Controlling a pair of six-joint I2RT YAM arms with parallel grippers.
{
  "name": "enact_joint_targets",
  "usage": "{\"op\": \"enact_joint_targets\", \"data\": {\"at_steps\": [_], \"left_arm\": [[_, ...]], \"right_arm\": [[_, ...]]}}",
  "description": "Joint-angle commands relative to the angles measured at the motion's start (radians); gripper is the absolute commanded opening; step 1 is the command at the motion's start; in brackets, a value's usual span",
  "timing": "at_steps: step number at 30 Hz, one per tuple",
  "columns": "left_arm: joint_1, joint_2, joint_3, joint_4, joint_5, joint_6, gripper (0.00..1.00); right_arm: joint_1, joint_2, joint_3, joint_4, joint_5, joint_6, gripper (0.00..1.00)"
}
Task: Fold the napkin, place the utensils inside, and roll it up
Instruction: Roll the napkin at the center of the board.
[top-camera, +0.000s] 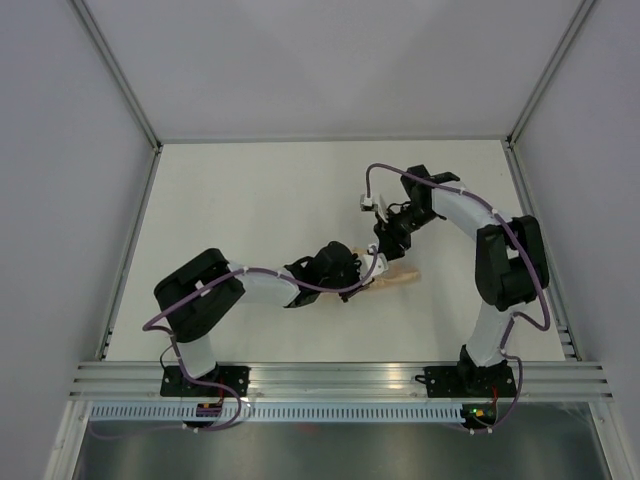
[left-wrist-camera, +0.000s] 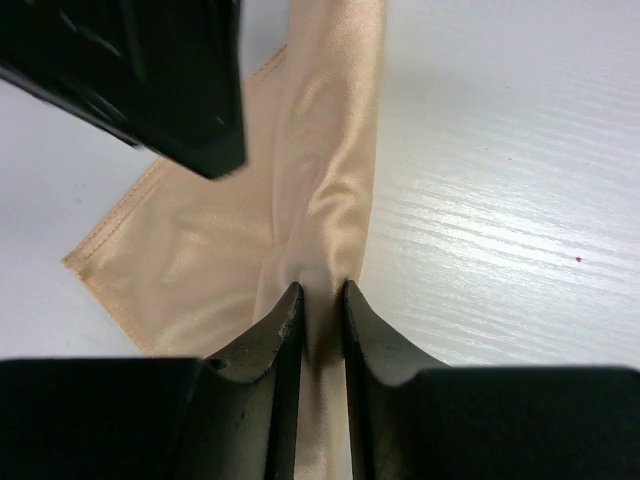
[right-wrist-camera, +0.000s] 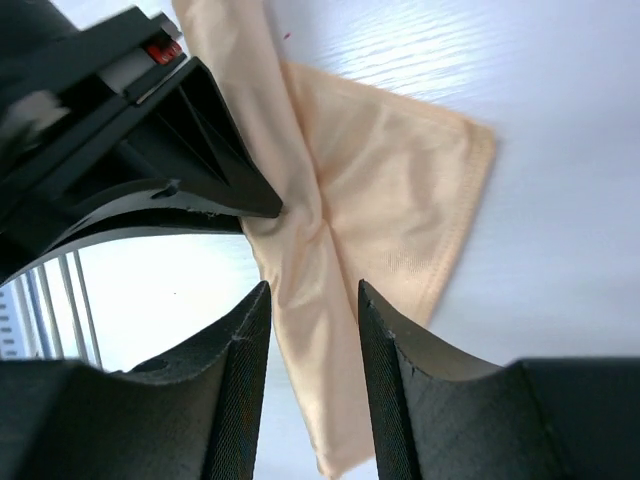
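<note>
No writing can be read. A small red mark (right-wrist-camera: 165, 50) is seen on the left gripper's body in the right wrist view, too blurred to make out.

The left gripper (left-wrist-camera: 320, 295) is clamped on the napkin (left-wrist-camera: 330, 180). A bunched, rolled band of the peach cloth is pinched between its nearly closed fingers, and creases fan out from the pinch.

The right gripper (right-wrist-camera: 312, 295) is raised above the napkin. Its fingers (right-wrist-camera: 250, 380) are opening with nothing between them.

The two grippers are close together, with only the left one on the band. The right one's black finger (left-wrist-camera: 200, 130) is seen just ahead-left of the left gripper.

Edges: a flat flap with a stitched hem (left-wrist-camera: 105, 235) is spread to the left of the left gripper. The same flap's hemmed corner (right-wrist-camera: 485, 140) is seen ahead-right of the right gripper.

Room: bare white table (left-wrist-camera: 500, 200) lies right of the left gripper. From above, the napkin (top-camera: 400, 280) shows only as a small patch beside both grippers. Wide table surface (top-camera: 250, 200) lies beyond and to the left of them, bounded by the enclosure walls (top-camera: 330, 60).
</note>
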Motion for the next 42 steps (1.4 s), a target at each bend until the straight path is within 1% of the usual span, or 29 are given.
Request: {"op": "enact_joint_targets", "data": {"at_steps": [1, 4, 5, 6, 7, 8, 9, 10, 11, 12, 13, 14, 16, 18, 22, 23, 24, 26, 28, 29, 34, 42], "left_arm": [[0.032, 0.04, 0.024, -0.136, 0.145, -0.073, 0.02], [0.078, 0.053, 0.057, -0.2, 0.217, -0.107, 0.02], [0.089, 0.06, 0.064, -0.214, 0.236, -0.124, 0.02], [0.112, 0.063, 0.075, -0.224, 0.27, -0.132, 0.02], [0.121, 0.066, 0.081, -0.24, 0.29, -0.139, 0.02], [0.138, 0.077, 0.086, -0.248, 0.302, -0.153, 0.02], [0.144, 0.082, 0.098, -0.259, 0.329, -0.158, 0.02], [0.149, 0.088, 0.107, -0.283, 0.343, -0.161, 0.02], [0.154, 0.103, 0.116, -0.297, 0.354, -0.166, 0.02], [0.161, 0.109, 0.136, -0.311, 0.38, -0.169, 0.02], [0.166, 0.117, 0.147, -0.323, 0.391, -0.172, 0.02], [0.169, 0.129, 0.158, -0.36, 0.397, -0.172, 0.02], [0.177, 0.143, 0.19, -0.398, 0.422, -0.173, 0.02], [0.184, 0.16, 0.215, -0.435, 0.442, -0.176, 0.02], [0.206, 0.195, 0.253, -0.491, 0.475, -0.189, 0.02], [0.21, 0.201, 0.268, -0.504, 0.492, -0.192, 0.02], [0.211, 0.209, 0.278, -0.524, 0.495, -0.192, 0.02], [0.215, 0.232, 0.296, -0.546, 0.504, -0.196, 0.02], [0.215, 0.256, 0.322, -0.582, 0.521, -0.199, 0.02], [0.217, 0.267, 0.333, -0.592, 0.526, -0.199, 0.02], [0.221, 0.309, 0.376, -0.653, 0.569, -0.196, 0.02], [0.227, 0.346, 0.408, -0.685, 0.601, -0.195, 0.02]], "right_arm": [[-0.039, -0.121, -0.043, 0.113, -0.074, 0.062, 0.46], [-0.085, -0.226, -0.14, 0.252, -0.057, 0.131, 0.46], [-0.097, -0.287, -0.17, 0.292, -0.054, 0.161, 0.47], [-0.12, -0.318, -0.228, 0.361, -0.043, 0.17, 0.47], [-0.127, -0.385, -0.261, 0.395, -0.016, 0.176, 0.47], [-0.133, -0.423, -0.336, 0.47, -0.005, 0.185, 0.47], [-0.136, -0.463, -0.376, 0.503, 0.004, 0.181, 0.48], [-0.136, -0.541, -0.416, 0.532, 0.01, 0.173, 0.48], [-0.136, -0.581, -0.456, 0.596, 0.023, 0.167, 0.49], [-0.136, -0.618, -0.534, 0.627, 0.029, 0.161, 0.5], [-0.134, -0.685, -0.571, 0.651, 0.037, 0.149, 0.51], [-0.133, -0.713, -0.632, 0.688, 0.046, 0.136, 0.52], [-0.127, -0.785, -0.686, 0.725, 0.061, 0.112, 0.54], [-0.098, -0.832, -0.752, 0.762, 0.118, 0.092, 0.54], [0.019, -0.873, -0.852, 0.848, 0.245, 0.078, 0.54], [0.075, -0.876, -0.89, 0.895, 0.279, 0.076, 0.54], [0.102, -0.878, -0.908, 0.92, 0.328, 0.076, 0.54], [0.174, -0.873, -0.95, 0.99, 0.372, 0.076, 0.55], [0.212, -0.857, -0.971, 1.027, 0.426, 0.07, 0.55], [0.241, -0.85, -0.99, 1.075, 0.443, 0.063, 0.55], [0.316, -0.836, -1.041, 1.164, 0.529, 0.032, 0.57], [0.381, -0.749, -1.03, 1.172, 0.56, 0.018, 0.57]]}}
